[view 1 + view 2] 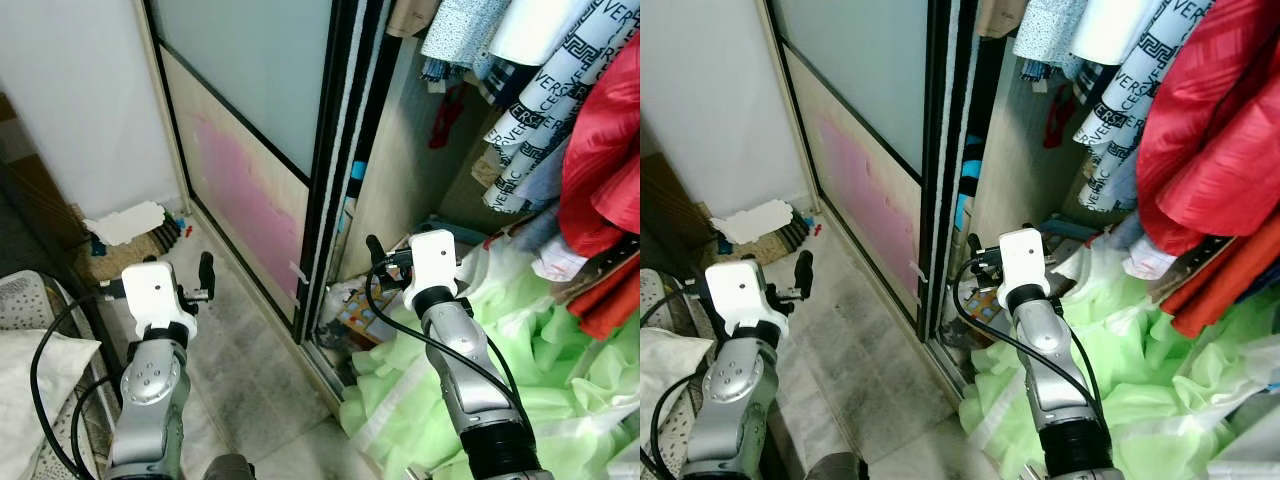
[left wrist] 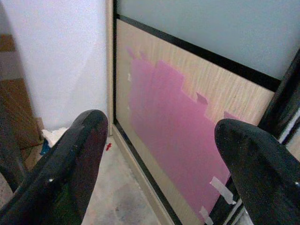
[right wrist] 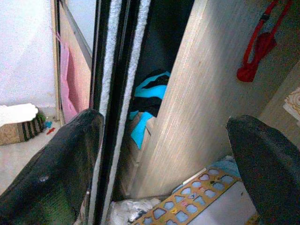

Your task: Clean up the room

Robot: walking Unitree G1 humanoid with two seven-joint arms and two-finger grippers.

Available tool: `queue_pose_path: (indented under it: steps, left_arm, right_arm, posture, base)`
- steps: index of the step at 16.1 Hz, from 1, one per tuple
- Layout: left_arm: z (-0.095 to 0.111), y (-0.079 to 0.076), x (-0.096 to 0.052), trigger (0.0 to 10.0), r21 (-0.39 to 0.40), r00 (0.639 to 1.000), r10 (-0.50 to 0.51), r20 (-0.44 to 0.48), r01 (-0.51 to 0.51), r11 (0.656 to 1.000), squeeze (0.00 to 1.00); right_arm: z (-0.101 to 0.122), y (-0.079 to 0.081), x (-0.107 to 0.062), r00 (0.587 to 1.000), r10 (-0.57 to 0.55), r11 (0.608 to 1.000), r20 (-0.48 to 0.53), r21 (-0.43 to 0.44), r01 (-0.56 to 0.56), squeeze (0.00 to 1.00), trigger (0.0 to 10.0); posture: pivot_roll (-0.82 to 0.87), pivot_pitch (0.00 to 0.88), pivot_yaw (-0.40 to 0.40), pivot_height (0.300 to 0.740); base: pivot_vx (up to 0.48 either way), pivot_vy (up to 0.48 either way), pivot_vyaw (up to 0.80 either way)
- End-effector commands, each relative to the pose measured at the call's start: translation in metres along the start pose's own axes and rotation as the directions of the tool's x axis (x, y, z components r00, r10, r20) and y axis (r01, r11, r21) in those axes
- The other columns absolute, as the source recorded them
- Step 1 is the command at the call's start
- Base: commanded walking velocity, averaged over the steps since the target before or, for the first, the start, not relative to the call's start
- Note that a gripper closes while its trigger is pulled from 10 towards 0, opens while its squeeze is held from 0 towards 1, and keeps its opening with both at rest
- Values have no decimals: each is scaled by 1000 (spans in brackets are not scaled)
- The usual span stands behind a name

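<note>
Head views: my left gripper (image 1: pixel 205 275) hangs over bare floor (image 1: pixel 250 370) beside the sliding wardrobe door (image 1: pixel 255 190). My right gripper (image 1: pixel 378 255) reaches toward the open wardrobe. A green sheet (image 1: pixel 470 350) spills from under the hanging clothes (image 1: pixel 560 90) onto the floor.

Left wrist view: fingers (image 2: pixel 75 164) spread wide, holding nothing; pink patch (image 2: pixel 173 126) on the door ahead.

Right wrist view: fingers (image 3: pixel 56 173) parted, empty; a patterned board (image 3: pixel 197 197) lies at the wardrobe foot, a blue-and-black cloth (image 3: pixel 147 91) tucked behind the partition.

Handling, as I judge it: the sheet is light, limp and slippery; pinch a bunched fold, not a flat stretch.
</note>
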State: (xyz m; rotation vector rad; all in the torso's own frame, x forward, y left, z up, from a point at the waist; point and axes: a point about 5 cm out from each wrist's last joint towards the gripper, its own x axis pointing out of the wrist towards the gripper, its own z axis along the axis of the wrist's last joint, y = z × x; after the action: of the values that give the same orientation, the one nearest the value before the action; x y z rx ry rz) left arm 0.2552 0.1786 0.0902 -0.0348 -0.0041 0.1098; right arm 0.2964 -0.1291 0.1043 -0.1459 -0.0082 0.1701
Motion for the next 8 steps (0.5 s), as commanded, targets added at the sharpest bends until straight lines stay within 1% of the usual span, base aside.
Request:
queue_pose_path:
  steps: [1,3,4,6,7,8]
  left_arm:
    - [-4,-1,-1,10000,10,999,-21,-24,21,1000,0]
    - [-14,1,-10,10000,21,998,-20,-54,22,1000,0]
    - [-16,2,-12,10000,30,998,-14,-58,16,999,0]
    - [-14,2,-11,10000,25,999,17,-49,-16,1000,0]
    - [-11,1,-9,10000,19,999,29,-35,-29,999,0]
    - [-7,3,-12,10000,19,999,35,-18,-34,999,0]
  right_arm:
    - [2,-4,-1,1000,-16,1000,12,1,16,0,10000]
    - [-8,-5,-7,999,-45,999,-21,25,45,0,10000]
    - [-6,-5,-6,999,-45,999,-14,26,45,0,10000]
    - [4,-7,4,999,-39,999,17,23,39,0,10000]
    - [6,-9,7,999,-38,999,23,20,38,0,10000]
    - [4,-11,9,999,-42,999,15,14,42,0,10000]
  posture:
    - [97,0,-40,740]
    - [101,0,-35,740]
    - [109,0,-44,740]
    - [130,0,-61,740]
    - [140,0,-71,740]
    - [152,0,-91,740]
  base:
    - [0,0,463]
    - [0,0,800]
    - [0,0,800]
    - [0,0,800]
    - [0,0,800]
    - [0,0,800]
